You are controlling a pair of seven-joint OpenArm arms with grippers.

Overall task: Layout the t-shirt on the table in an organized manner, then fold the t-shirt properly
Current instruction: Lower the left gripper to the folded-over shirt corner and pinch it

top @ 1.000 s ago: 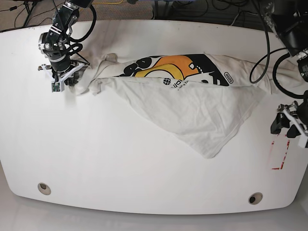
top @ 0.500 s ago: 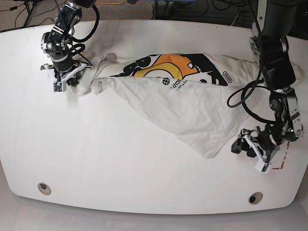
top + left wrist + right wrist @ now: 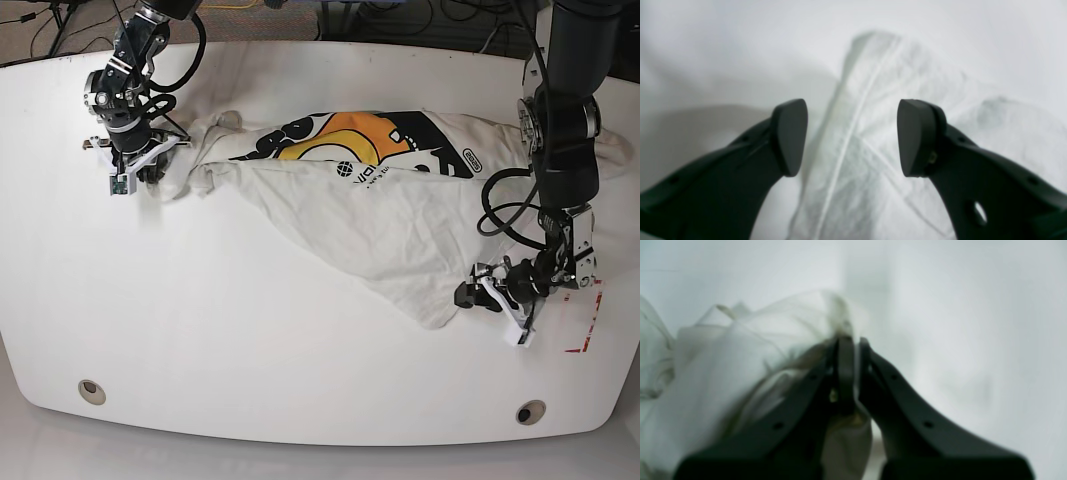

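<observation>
The white t-shirt (image 3: 400,220) lies crumpled across the back of the table (image 3: 250,340), with its orange-and-black graphic showing on top and one plain flap folded down to a point near the front right. My right gripper (image 3: 148,172) is at the shirt's left end, shut on bunched white cloth (image 3: 740,373). My left gripper (image 3: 468,296) stands open just right of the flap's pointed tip. In the left wrist view its fingers (image 3: 790,136) straddle a hemmed corner of cloth (image 3: 853,100) without touching it.
Two round grommet holes (image 3: 91,391) (image 3: 530,411) sit near the table's front edge. A red tape rectangle (image 3: 585,320) marks the table just right of the left gripper. Cables run along the back edge behind the table.
My left arm has swung in from the table's right edge, leftward to the flap's pointed tip, staying open. My right gripper has stayed in place with the cloth in it.
</observation>
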